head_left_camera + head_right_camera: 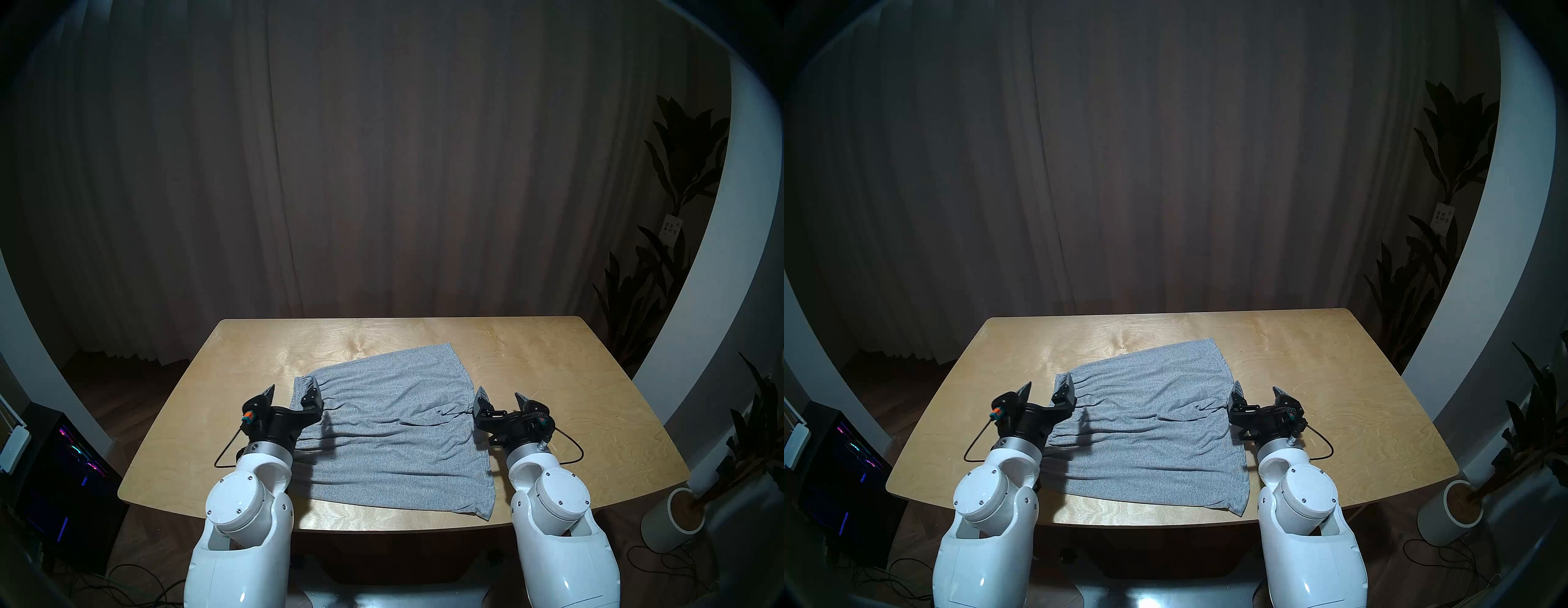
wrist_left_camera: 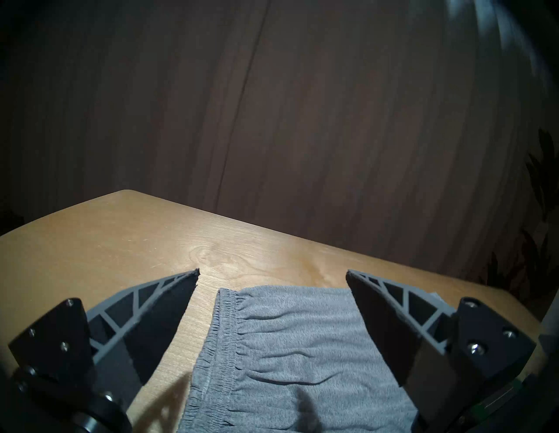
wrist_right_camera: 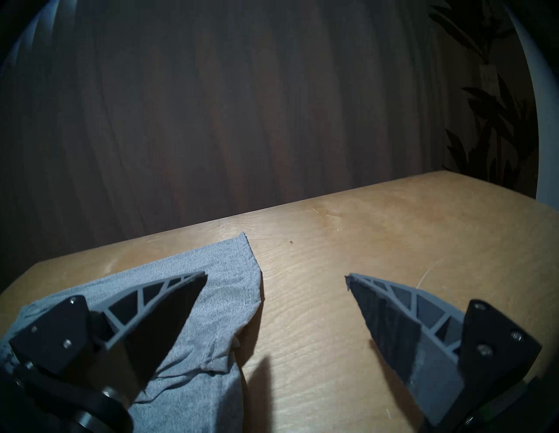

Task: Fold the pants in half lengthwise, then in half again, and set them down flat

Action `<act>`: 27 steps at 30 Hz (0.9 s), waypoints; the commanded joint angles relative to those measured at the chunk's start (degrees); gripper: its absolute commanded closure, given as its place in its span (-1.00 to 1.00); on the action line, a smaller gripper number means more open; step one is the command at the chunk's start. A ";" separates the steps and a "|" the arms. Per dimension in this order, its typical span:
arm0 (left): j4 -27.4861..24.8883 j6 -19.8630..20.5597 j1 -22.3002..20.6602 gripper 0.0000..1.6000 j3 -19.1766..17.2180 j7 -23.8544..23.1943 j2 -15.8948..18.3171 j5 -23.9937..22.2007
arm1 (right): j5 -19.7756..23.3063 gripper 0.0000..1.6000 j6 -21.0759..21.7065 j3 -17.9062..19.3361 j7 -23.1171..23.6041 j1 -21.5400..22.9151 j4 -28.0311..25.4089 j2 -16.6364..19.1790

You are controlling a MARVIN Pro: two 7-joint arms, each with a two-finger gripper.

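Note:
The light grey pants (image 1: 390, 424) (image 1: 1149, 429) lie spread and wrinkled on the wooden table (image 1: 572, 382), gathered waistband (image 2: 223, 332) to the left, leg hems (image 3: 251, 272) to the right. My left gripper (image 1: 292, 392) (image 1: 1048, 392) hovers open above the waistband's far end, one finger over the cloth, the other over bare wood. In the left wrist view the waistband runs between its open fingers (image 2: 169, 317). My right gripper (image 1: 500, 401) (image 1: 1257, 397) stands open at the hem side, straddling the cloth's right edge (image 3: 275, 281). Neither holds anything.
A dark curtain (image 1: 382, 170) hangs behind the table. A potted plant (image 1: 674, 522) stands on the floor at the right, and a dark computer case (image 1: 59, 467) with coloured lights sits at the left. Bare wood surrounds the pants on all sides.

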 commanded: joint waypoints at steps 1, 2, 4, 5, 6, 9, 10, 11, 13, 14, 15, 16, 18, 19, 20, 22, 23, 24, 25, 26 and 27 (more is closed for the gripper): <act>-5.87 2.55 0.58 -1.00 -4.48 0.06 -2.28 -8.65 | 6.88 -1.00 3.05 1.54 1.26 -0.47 -3.88 -1.44; -6.28 2.89 0.56 -1.00 -5.01 0.15 -2.39 -9.37 | 7.76 -1.00 3.63 1.74 1.46 -0.59 -4.07 -1.48; -7.39 4.03 0.87 -1.00 -6.26 0.40 -2.79 -11.55 | 9.47 -1.00 5.11 2.52 1.59 -0.86 -4.56 -1.77; -7.91 4.62 1.09 -1.00 -6.82 0.49 -3.00 -12.53 | 10.40 -1.00 5.78 2.95 1.71 -0.99 -4.77 -1.94; -8.37 5.10 1.38 -1.00 -7.27 0.47 -3.14 -13.31 | 11.08 -1.00 6.48 3.38 1.73 -1.13 -4.88 -2.06; -9.69 7.09 2.45 -1.00 -8.86 0.65 -3.84 -16.22 | 13.60 -1.00 8.92 4.62 2.00 -1.60 -5.53 -2.25; -9.71 7.61 2.72 -1.00 -9.17 0.88 -3.96 -16.93 | 14.05 -1.00 9.47 4.80 2.05 -1.69 -5.57 -2.25; -10.05 8.39 3.02 -1.00 -9.69 0.97 -4.22 -18.19 | 15.03 -1.00 10.43 5.14 2.27 -1.82 -5.83 -2.33; -10.69 9.83 3.49 -1.00 -10.53 1.17 -4.59 -19.94 | 16.79 -1.00 12.35 5.61 2.72 -2.12 -6.38 -2.44; -10.78 10.14 3.56 -1.00 -10.61 1.13 -4.62 -20.63 | 17.32 -1.00 12.86 5.56 2.97 -2.08 -6.60 -2.54; -11.27 11.03 3.77 -1.00 -10.95 1.25 -4.80 -21.75 | 18.27 -1.00 13.99 5.75 3.25 -2.12 -7.10 -2.54; -11.56 11.63 3.88 -1.00 -11.10 1.27 -4.90 -22.70 | 19.13 -1.00 14.87 5.81 3.57 -2.16 -7.41 -2.65; -12.14 12.83 4.09 -1.00 -11.42 1.45 -5.07 -24.31 | 20.78 -1.00 16.56 6.09 4.05 -2.31 -7.86 -2.80; -12.36 13.36 4.20 -1.00 -11.55 1.54 -5.14 -25.10 | 21.53 -1.00 17.31 6.23 4.26 -2.39 -8.04 -2.89; -12.66 14.08 4.33 -1.00 -11.68 1.58 -5.24 -26.05 | 22.46 -1.00 18.28 6.42 4.55 -2.51 -8.33 -2.95; -13.28 15.53 4.60 -1.00 -11.99 1.80 -5.47 -27.81 | 24.42 -1.00 20.25 6.88 5.00 -2.78 -8.85 -3.19; -13.56 16.09 4.72 -1.00 -12.09 1.87 -5.52 -28.46 | 25.09 -1.00 20.95 7.08 5.17 -2.93 -9.12 -3.25; -13.81 16.70 4.83 -1.00 -12.23 1.96 -5.59 -29.25 | 26.06 -1.00 21.81 7.33 5.41 -3.10 -9.37 -3.40; -14.03 17.23 4.93 -1.00 -12.36 2.03 -5.69 -29.91 | 26.78 -1.00 22.49 7.59 5.58 -3.22 -9.65 -3.48; -14.37 18.07 5.08 -1.00 -12.59 2.12 -5.82 -30.96 | 28.00 -1.00 23.55 8.02 5.73 -3.36 -10.11 -3.69; -14.66 18.78 5.22 -1.00 -12.80 2.25 -5.92 -31.79 | 28.92 -1.00 24.46 8.36 5.82 -3.49 -10.49 -3.78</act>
